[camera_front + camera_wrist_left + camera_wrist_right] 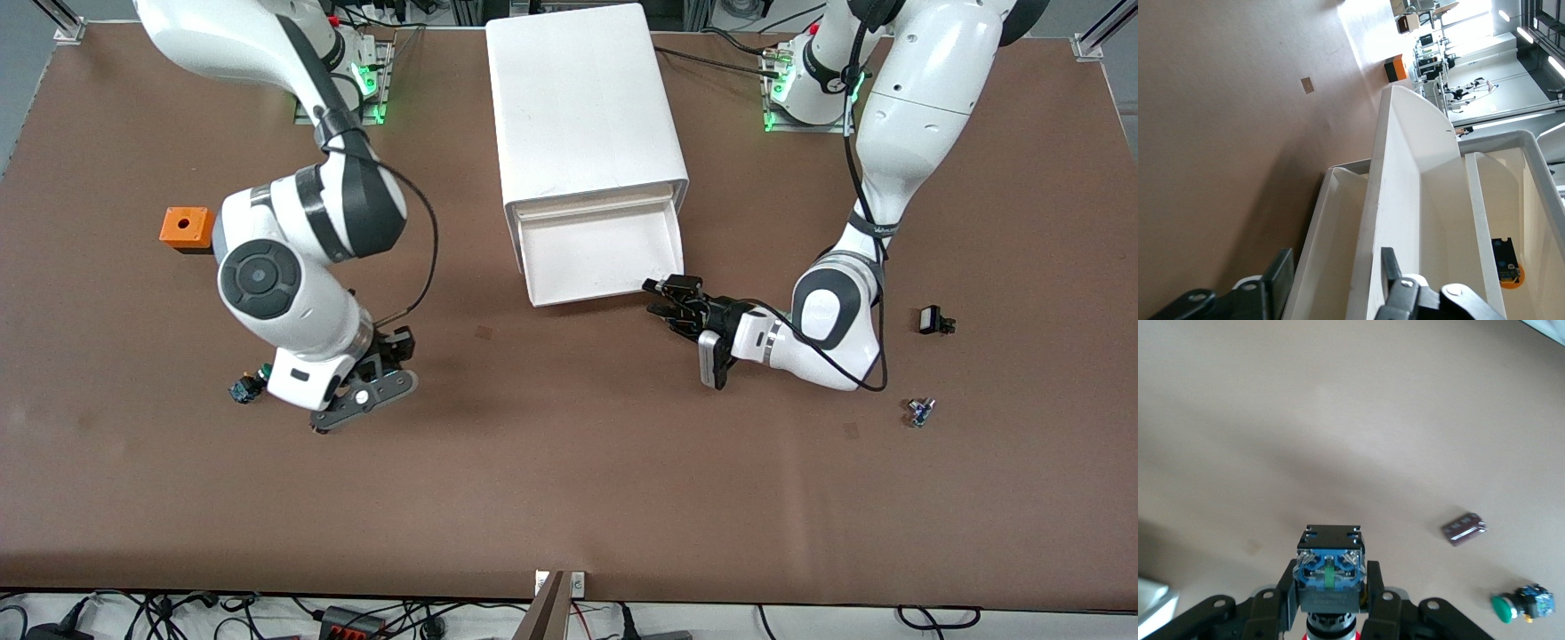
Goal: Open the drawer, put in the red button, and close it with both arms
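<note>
Jaws of the right gripper (pixel 1330 600) pinch the red button (pixel 1329 577) and those of the left gripper (pixel 665 298) gape beside the open drawer (pixel 605 253), so a loose pinch could drop the button short of the drawer.

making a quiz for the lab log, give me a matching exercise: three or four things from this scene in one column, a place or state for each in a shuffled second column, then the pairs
1. drawer
2. red button
3. orange box
4. left gripper

A. on the table toward the right arm's end
B. at the pulled-out tray's corner
C. pulled out of the white cabinet
D. clamped in the right gripper

Pairs: 1-C, 2-D, 3-A, 4-B
</note>
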{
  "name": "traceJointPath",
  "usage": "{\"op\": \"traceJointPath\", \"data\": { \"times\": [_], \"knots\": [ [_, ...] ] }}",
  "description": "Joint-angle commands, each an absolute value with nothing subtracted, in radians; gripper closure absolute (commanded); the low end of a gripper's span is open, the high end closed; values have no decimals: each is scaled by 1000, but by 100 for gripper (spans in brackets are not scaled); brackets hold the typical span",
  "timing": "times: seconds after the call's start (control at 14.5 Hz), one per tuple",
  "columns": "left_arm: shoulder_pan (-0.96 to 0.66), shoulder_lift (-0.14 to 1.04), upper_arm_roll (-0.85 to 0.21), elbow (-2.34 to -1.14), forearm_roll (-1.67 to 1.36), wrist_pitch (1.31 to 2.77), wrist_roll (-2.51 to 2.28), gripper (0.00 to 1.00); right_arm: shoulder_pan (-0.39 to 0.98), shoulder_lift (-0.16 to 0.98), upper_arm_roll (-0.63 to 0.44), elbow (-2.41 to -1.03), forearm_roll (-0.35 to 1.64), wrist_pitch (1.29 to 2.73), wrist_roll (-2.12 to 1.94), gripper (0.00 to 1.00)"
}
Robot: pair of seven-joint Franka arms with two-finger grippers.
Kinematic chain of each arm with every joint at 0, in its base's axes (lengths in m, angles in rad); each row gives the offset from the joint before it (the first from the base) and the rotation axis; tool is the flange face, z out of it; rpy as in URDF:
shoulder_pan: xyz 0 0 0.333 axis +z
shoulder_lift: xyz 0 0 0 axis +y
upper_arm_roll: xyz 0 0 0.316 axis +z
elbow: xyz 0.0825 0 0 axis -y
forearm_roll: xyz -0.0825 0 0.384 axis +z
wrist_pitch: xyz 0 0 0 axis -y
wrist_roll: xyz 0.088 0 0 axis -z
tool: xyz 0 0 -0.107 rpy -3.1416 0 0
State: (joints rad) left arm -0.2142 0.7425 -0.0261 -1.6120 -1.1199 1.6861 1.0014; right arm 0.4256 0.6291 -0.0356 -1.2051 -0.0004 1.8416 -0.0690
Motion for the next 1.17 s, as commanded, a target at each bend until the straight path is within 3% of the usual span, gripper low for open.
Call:
{"op": "traceJointPath", "data": {
  "times": [0.0, 0.41, 0.76, 0.89, 1.1],
  "knots": [
    [-181, 706, -25, -1530, -1047, 1637, 809, 0, 480, 611, -38, -1154, 72, 1790, 33, 100],
    [-176, 554, -32, -1396, -617, 1549, 211, 0, 704, 630, -48, -1134, 68, 1888, 323, 100],
    [-196, 528, -48, -1289, -128, 1504, -64, 0, 756, 667, -46, -1137, 66, 1930, 374, 100],
    [-196, 537, -31, -1199, -86, 1483, -83, 0, 761, 684, -43, -1141, 77, 1919, 382, 100],
    [-184, 538, -18, -1158, -74, 1482, -89, 0, 788, 709, -40, -1138, 81, 1931, 483, 100]
  ]
}}
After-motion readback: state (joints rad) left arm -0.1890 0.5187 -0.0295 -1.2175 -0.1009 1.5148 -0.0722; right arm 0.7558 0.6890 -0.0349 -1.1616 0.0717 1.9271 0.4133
